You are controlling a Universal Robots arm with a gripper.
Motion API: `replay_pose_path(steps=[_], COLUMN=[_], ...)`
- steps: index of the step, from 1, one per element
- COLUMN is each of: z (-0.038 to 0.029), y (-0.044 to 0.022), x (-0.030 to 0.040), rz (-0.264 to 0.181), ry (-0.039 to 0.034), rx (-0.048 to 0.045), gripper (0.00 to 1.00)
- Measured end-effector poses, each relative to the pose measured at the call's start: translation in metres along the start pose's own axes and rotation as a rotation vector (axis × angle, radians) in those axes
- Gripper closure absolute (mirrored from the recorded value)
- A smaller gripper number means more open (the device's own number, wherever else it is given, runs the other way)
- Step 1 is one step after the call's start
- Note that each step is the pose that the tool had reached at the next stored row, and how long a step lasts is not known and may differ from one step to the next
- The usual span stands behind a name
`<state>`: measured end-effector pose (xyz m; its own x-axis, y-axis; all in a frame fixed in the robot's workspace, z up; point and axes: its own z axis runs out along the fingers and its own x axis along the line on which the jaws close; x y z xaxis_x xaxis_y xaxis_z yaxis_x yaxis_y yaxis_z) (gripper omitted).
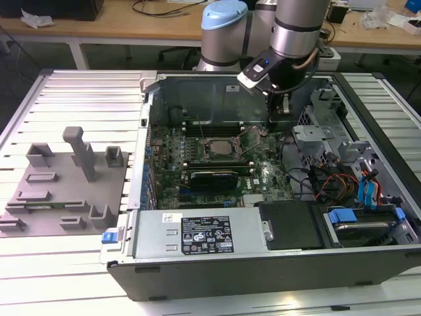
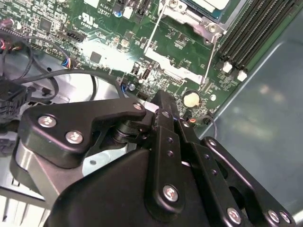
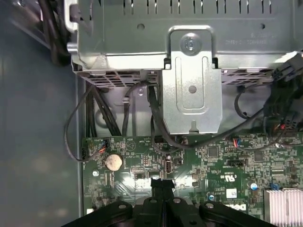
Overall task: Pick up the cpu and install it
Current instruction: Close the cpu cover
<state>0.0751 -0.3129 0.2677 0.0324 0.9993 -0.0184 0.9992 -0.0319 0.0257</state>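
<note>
The cpu, exterior view: a pale silver square lying in the dark socket near the middle of the motherboard. The socket's load plate is raised on the 3 o'clock side. The gripper hangs at about 2 o'clock of the socket, close above the board. The grey tray lies well apart at 9 o'clock, outside the computer case. Whether the chip is fully bedded cannot be told from here.

Second wrist view: the gripper has its fingers pressed together and apparently holds nothing, though the dark linkage hides much of them. Beyond the tips lie a coin cell, the load plate and a corner of the cpu, cut off at the picture's edge. The step in hand is judged to be securing the seated chip. Contact should fall on the plate or its lever alone, clear of the memory slots, with even pressure.

First wrist view: the gripper, drawn together, sits over the board near the coin cell, a drive-cage bracket and loose cables. Its linkage hides the board directly beneath the tips.
</note>
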Motion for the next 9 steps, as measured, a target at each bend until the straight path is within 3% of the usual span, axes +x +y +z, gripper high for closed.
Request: replay_pose_path(steps=[5,9], z=[0.0077,0.0082], y=[0.0004,0.0005], x=[0.0002,0.0002], rz=[0.000,0.000], ry=[-0.0001,-0.0004], rx=[0.0077,0.0083], gripper=[0.89,0.89])
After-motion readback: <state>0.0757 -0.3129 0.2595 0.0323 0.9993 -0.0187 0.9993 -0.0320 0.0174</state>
